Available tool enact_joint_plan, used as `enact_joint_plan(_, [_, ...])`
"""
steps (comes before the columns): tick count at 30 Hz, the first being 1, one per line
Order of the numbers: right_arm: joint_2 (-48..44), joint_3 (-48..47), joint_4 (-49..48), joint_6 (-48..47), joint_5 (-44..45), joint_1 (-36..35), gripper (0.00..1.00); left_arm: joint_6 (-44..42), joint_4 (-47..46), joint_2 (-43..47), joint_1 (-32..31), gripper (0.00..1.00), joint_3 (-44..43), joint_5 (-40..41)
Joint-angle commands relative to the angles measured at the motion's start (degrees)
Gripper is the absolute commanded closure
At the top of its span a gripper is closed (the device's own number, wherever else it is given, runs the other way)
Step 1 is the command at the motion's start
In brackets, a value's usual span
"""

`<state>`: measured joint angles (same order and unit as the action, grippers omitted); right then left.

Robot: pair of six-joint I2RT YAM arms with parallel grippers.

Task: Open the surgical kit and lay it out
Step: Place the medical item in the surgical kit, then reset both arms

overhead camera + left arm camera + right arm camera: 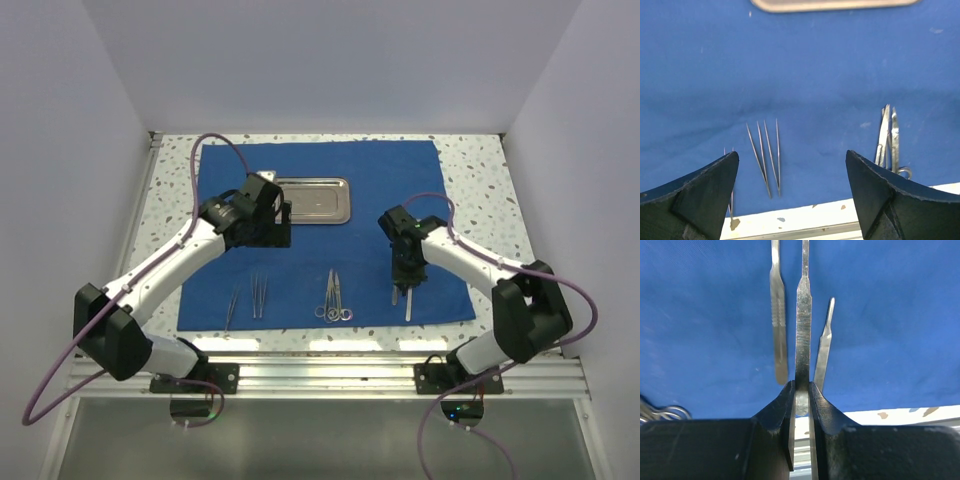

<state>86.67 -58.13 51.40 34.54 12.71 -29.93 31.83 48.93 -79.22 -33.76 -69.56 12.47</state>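
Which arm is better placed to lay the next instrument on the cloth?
Right. The right end effector is shut on a flat steel handle over the blue cloth, beside two handles already lying there. The left end effector is open and holds nothing.

Blue cloth (pixel 305 250) on speckled table (pixel 480 180)

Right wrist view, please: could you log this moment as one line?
right gripper: shut on flat steel handle | left gripper: open, above blue cloth
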Motion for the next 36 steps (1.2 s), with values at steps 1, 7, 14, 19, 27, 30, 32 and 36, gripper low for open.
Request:
enact_joint_plan(1, [-5.6, 3.4, -8.3, 1.9, -4.7, -0.2, 0.96, -2.0, 0.0, -1.2, 0.4, 0.09, -4.9, 1.7])
enact_joint_plan(7, [-12.3, 1.9, -3.1, 0.0, -2.4, -0.1, 0.02, -1.9, 1.8, -2.5, 0.4, 0.09, -8.6, 2.6])
enact_joint_plan(14, [-24.2, -13.7, 6.5, -2.3, 0.9, -0.1, 0.01, -2.2, 2.9, -1.0, 0.5, 0.07, -12.2, 5.7])
enact_joint_plan(19, [-27.2, -25.3, 10.6, -7.5, 5.7, -0.1, 0.02, -3.0, 2.1, 5.0, 0.9, 0.03, -12.8, 9.8])
enact_joint_plan(27, [-28.0, -36.5, 14.0, -13.5, 3.9, 0.0, 0.02, -4.1, -0.8, 15.5, 1.0, 0.01, -11.9, 17.3])
enact_joint_plan(30, [-29.7, -35.8, 13.6, -14.1, 2.8, -0.1, 0.01, -4.9, -0.7, 16.5, 1.0, 0.0, -13.1, 19.4])
enact_joint_plan(32, [-32.0, -34.2, 11.6, -15.5, 0.3, -0.1, 0.02, -4.8, -0.1, 16.1, 1.0, 0.0, -13.9, 20.5])
enact_joint_plan(36, [-32.9, -34.0, 13.0, -13.5, 4.6, 0.0, 0.01, -6.4, -4.0, 16.6, 1.0, 0.0, -11.3, 23.9])
